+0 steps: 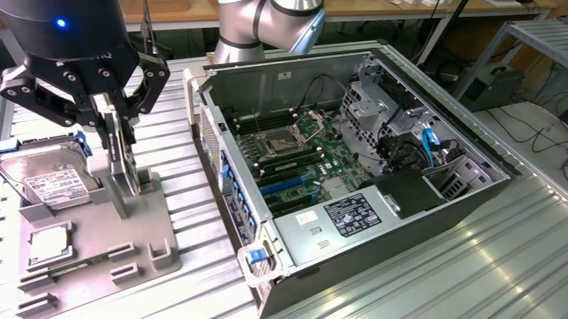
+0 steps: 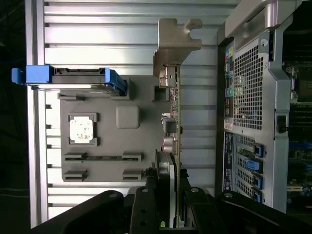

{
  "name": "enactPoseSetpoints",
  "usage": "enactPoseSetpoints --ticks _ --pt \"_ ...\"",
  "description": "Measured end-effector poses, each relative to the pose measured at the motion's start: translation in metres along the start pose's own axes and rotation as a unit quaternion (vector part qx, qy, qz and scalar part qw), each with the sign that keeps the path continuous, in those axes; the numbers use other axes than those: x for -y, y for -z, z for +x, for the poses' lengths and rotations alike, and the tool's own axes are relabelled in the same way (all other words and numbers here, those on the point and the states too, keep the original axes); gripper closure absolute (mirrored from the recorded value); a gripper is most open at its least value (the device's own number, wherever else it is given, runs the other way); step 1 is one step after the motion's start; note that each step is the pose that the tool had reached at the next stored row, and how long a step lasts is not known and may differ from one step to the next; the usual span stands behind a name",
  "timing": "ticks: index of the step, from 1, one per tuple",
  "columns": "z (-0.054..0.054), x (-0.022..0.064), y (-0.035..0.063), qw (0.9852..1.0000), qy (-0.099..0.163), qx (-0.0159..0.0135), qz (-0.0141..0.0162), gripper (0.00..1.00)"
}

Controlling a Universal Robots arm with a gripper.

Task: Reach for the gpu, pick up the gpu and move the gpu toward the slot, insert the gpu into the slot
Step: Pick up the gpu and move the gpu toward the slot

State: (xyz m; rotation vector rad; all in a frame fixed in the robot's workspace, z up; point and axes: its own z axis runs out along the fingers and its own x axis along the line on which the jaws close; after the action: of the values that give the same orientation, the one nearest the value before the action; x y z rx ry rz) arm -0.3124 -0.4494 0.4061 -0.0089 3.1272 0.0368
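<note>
The gpu [image 1: 122, 156] is a thin dark card standing on edge in the grey fixture tray [image 1: 98, 232] at the exterior view's left. My black gripper [image 1: 116, 123] comes down on its top edge, with a finger pressed against each face, shut on it. In the wrist view the gpu [image 2: 176, 131] runs edge-on away from the gripper [image 2: 168, 209], and its silver bracket [image 2: 175, 44] is at the far end. The slot [image 1: 286, 181] is a long blue connector on the green motherboard inside the open computer case [image 1: 373, 219], to the exterior view's right of the gripper.
A silver hard drive [image 1: 49, 176] with blue rails leans in the tray beside the gpu. A square processor chip [image 1: 49, 242] and a memory stick [image 2: 102, 157] lie in the tray's pockets. The case's rear wall [image 1: 222, 166] stands between tray and motherboard. The arm's base [image 1: 266, 26] is behind the case.
</note>
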Motion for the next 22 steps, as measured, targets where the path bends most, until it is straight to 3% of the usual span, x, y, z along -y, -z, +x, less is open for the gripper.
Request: enactPoseSetpoints --ticks 22 --pt "0.0 -0.0004 0.0173 1.0 0.0 0.0 0.0 0.73"
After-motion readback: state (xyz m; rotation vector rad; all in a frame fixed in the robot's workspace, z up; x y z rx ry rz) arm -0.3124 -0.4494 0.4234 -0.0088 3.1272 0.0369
